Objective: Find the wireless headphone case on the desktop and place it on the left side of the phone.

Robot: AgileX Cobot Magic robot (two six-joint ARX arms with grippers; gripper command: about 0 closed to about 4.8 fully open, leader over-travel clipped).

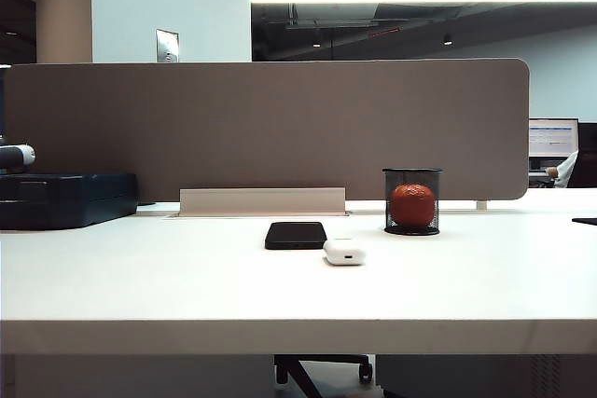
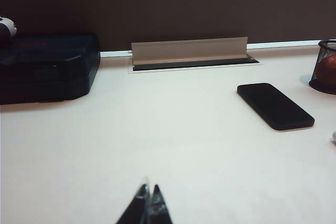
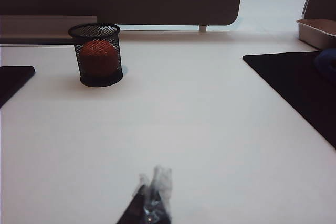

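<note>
Exterior view: wireless headphone case point(image 1: 344, 252) lying on the desktop point(image 1: 168, 277), touching or just beside the near right corner of the phone point(image 1: 296, 235), on its right. Behind and to the right, a black mesh cup point(image 1: 412, 200) holding an orange ball point(image 1: 412, 204). Dark blue box point(image 1: 67, 199) at far left against the partition point(image 1: 270, 128). Left gripper point(image 2: 148, 203) low over bare desktop, fingertips pressed together, holding nothing. Right gripper point(image 3: 152, 195) likewise closed and empty, well short of the cup.
</note>
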